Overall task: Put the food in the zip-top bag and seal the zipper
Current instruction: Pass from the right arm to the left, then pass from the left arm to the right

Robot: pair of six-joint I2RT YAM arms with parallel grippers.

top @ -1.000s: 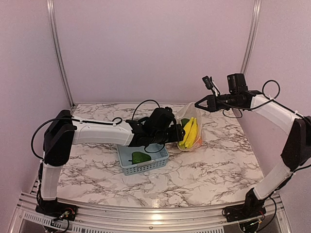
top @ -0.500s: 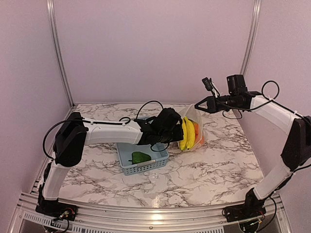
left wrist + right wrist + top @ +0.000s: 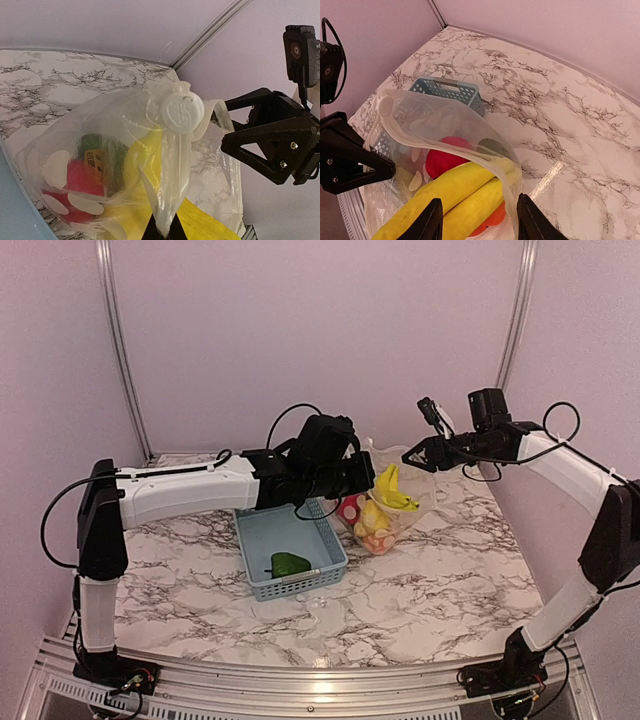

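Observation:
The zip-top bag is off the table's middle, and my left gripper is shut on a fold of its clear plastic. Inside lie yellow bananas, a red piece, an orange piece and something green. The zipper curves along the gaping mouth, with a round white tab at one end. My right gripper is open at the bag's right top corner, its fingers either side of the mouth, gripping nothing. One green piece lies in the basket.
The blue-grey mesh basket sits left of the bag, under the left forearm. Marble tabletop spreads to the front and right. Pink walls and metal posts close off the back and sides.
The left gripper shut on the bag and drew it up. The right gripper let go of the bag's edge and opened. The food slumped lower in the bag.

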